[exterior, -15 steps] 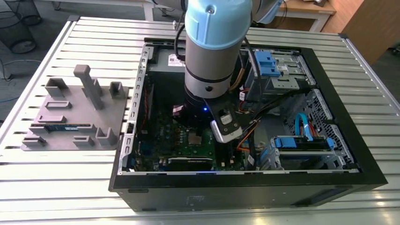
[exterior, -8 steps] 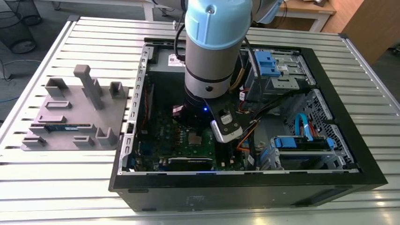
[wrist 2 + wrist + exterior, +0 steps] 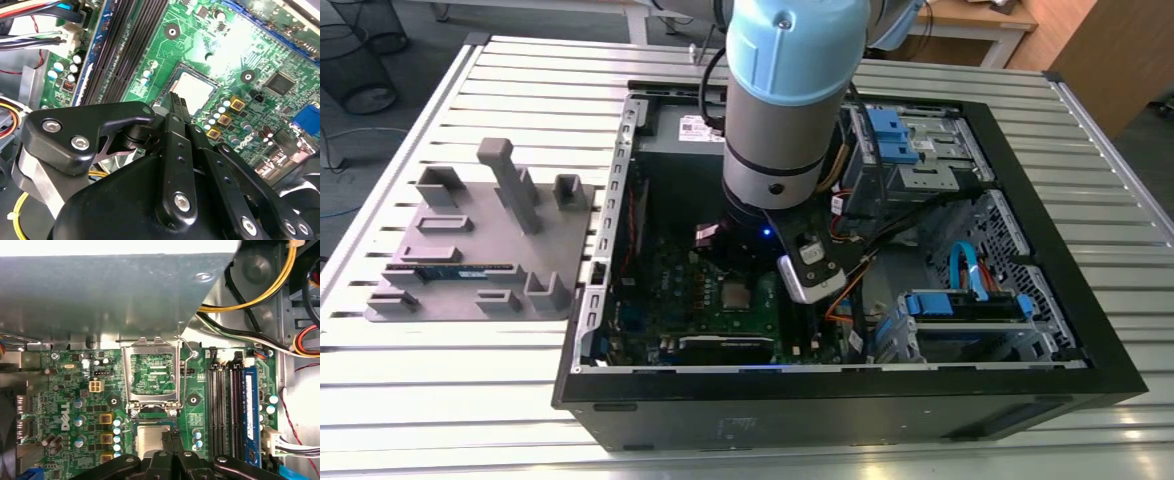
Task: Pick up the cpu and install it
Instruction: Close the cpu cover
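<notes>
Because the hinged socket frame (image 3: pixel 131 375) stands flipped up, the cpu (image 3: pixel 147 440) lies bare, seated on the motherboard (image 3: pixel 75 390), while the claw (image 3: pixel 170 436), pinched together and empty, hangs over one edge, seemingly checking its seat.

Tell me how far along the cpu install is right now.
Done: the cpu lies seated on the motherboard. In hand: the gripper is shut, holding nothing, its tips at the chip's edge; whether they touch it I cannot tell. Left: the socket frame stands open, not yet closed over the chip.
</notes>
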You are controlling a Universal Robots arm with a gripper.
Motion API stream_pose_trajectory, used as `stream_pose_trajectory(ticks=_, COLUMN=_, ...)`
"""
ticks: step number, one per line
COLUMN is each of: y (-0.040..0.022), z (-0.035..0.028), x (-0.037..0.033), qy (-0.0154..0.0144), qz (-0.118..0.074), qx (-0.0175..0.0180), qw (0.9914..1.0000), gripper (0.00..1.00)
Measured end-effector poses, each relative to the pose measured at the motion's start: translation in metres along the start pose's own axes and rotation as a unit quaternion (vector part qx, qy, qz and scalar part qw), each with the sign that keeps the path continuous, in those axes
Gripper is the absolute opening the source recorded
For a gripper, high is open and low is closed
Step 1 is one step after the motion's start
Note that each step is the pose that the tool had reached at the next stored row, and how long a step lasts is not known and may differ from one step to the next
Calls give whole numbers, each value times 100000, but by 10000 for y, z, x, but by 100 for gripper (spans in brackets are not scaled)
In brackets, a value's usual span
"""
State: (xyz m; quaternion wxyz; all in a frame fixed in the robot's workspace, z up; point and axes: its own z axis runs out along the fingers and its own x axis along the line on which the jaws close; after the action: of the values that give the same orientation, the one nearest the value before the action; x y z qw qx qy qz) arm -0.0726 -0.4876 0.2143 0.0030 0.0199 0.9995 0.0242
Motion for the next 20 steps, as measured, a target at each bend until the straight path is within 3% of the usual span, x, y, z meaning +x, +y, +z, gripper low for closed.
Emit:
stream_pose_trajectory(ticks=8, y=2, z=-4, x=-14, qy=8, qz=-66, qx=-1, qw=100000, gripper=11)
stream_pose_trajectory(ticks=14, y=5, z=-63, x=-15, qy=8, qz=-131, qx=-21, qw=100000, gripper=11)
stream_pose_trajectory(ticks=18, y=4, z=-61, x=-15, qy=114, qz=-2298, qx=-29, qw=99974, gripper=11)
stream_pose_trajectory(ticks=20, y=5, z=-59, x=-16, qy=188, qz=-3987, qx=-112, qw=99920, gripper=11)
